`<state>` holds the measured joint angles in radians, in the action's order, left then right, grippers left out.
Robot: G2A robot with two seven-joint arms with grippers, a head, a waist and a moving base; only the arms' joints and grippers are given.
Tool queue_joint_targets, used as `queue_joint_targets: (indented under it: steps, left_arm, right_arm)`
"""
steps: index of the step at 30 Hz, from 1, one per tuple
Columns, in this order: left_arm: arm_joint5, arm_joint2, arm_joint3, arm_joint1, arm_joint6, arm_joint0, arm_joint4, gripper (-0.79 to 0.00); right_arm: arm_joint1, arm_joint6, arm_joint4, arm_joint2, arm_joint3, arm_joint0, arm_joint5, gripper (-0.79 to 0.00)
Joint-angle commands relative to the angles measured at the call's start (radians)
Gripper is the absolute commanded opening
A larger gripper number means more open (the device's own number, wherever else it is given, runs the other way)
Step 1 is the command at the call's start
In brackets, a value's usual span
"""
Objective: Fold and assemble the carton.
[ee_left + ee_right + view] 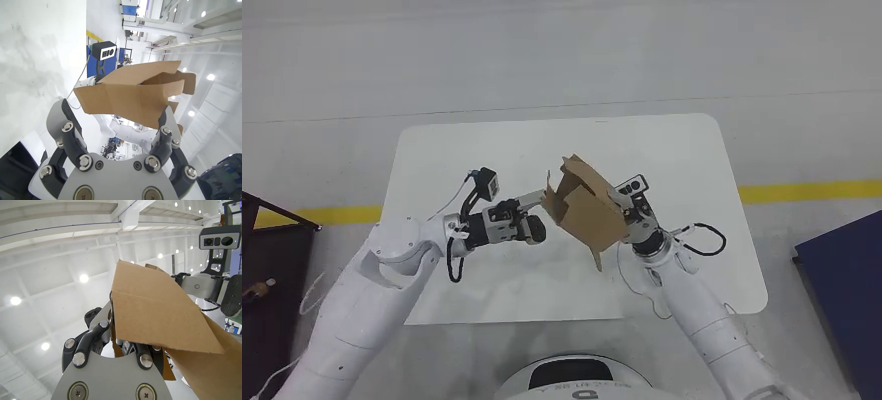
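Right gripper [113, 323] I read as clamped on the carton [582, 205] at its right side, carton partly folded and held above the counter [442, 160] centre, left gripper [115, 109] spread wide open just left of it.

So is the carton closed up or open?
Open. The carton is only partly erected: its end flaps splay apart, showing the hollow inside.
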<state>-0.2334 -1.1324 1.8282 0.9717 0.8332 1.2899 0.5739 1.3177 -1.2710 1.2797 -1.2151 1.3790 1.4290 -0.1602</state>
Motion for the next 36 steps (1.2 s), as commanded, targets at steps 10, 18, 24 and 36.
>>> queue_joint_targets:
  steps: [10,18,24,36]
  left_arm:
    - [-0.051,0.111,-0.028,0.028,-0.053,-0.079,-0.036,0.000]
    - [-0.066,0.123,-0.030,0.034,-0.064,-0.088,-0.057,0.000]
    - [-0.046,0.094,-0.014,0.031,-0.057,-0.070,-0.045,0.000]
    - [-0.043,0.077,-0.012,0.028,-0.034,-0.057,-0.019,0.000]
  right_arm:
    - [-0.002,-0.013,-0.008,-0.014,0.028,0.027,0.033,-0.785]
    - [0.000,-0.008,-0.019,-0.009,0.032,0.022,0.041,-0.785]
    - [0.003,0.007,0.002,-0.014,0.019,0.015,0.040,-0.785]
    - [0.003,0.007,0.002,-0.014,0.019,0.015,0.040,-0.785]
